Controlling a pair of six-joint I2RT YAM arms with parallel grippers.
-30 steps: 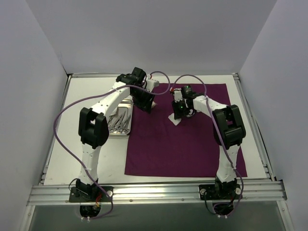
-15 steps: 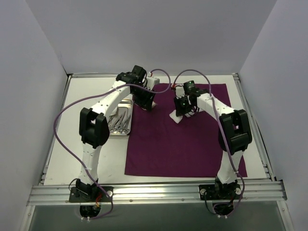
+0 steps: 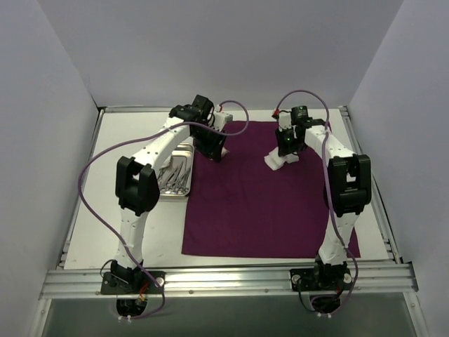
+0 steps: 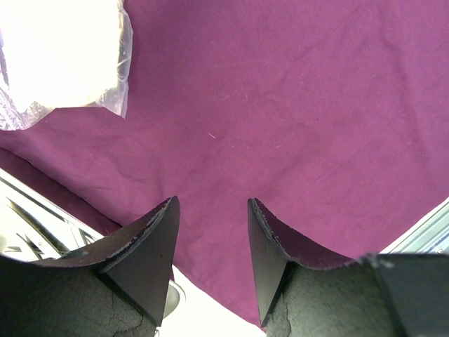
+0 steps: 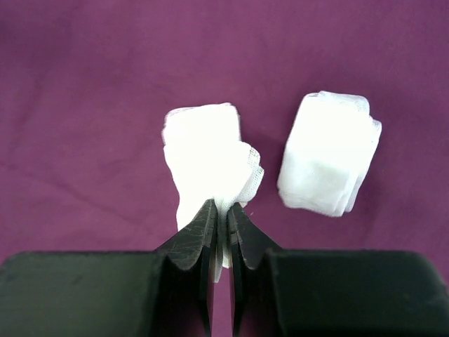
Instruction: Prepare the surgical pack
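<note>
Fingers (image 5: 196, 235) of your right gripper (image 5: 222, 223) are pinched tight on the near edge of one white gauze pad (image 5: 207, 158), with only a thin fold of it between the tips. Most of the pad hangs beyond them, and its layers look loose at the right side. From the wrist view you cannot tell whether it is clear of the surface or brushing it.

A second gauze pad (image 5: 328, 163) lies just beside it on the right, apart from it but close. Both sit on the far part of the purple cloth (image 5: 84, 105). The steel tray (image 3: 174, 198) with its instruments (image 3: 175, 172) is well apart, off the cloth's left edge.

Your left gripper (image 4: 212, 207) hangs over the cloth's far left side with its jaws partly apart and nothing between them. A clear plastic packet (image 4: 63, 56) lies near it.

Your main risk is the shallow hold. A quick swing could pull the fold out, or let the layers peel open so the pad trails. If you carry it low, it may drag and ruck the cloth, or catch the neighbouring pad and knock it out of place. A path toward the tray also runs close to the left arm, so watch for the two arms crowding each other.
</note>
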